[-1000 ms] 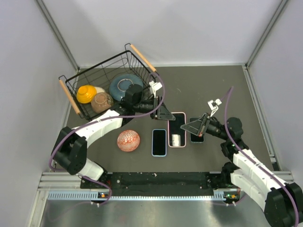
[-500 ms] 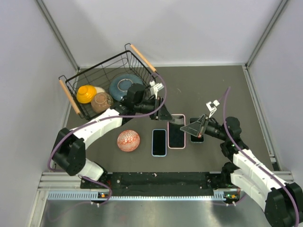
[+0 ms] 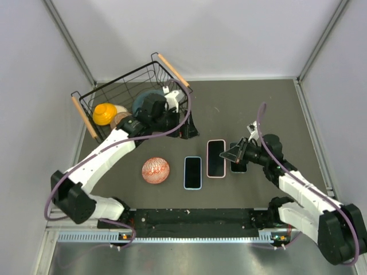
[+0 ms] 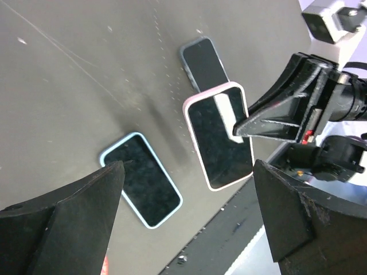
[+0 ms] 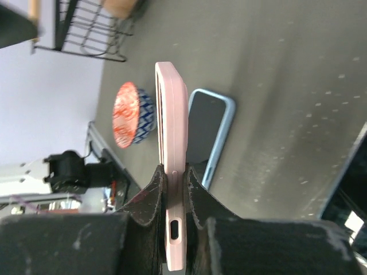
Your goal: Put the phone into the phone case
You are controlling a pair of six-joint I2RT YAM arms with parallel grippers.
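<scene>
Seen from overhead, the pink-rimmed phone case (image 3: 215, 158) is held up above the dark tabletop (image 3: 275, 109). A black face fills it, but I cannot tell whether that is a phone seated inside. The right pincer (image 3: 234, 154) meets the case's right edge. Only its own wrist camera shows the grip: both fingers are closed tight on the pink rim, seen edge-on. A dark, grey-rimmed phone (image 3: 238, 165) lies just right of the case, half hidden under that pincer from overhead and plainer in the left wrist view. The left pincer (image 4: 188, 167) hangs beyond the case's far end, spread wide and holding nothing. A light-blue-cased phone (image 3: 192, 172) lies just left of the case.
</scene>
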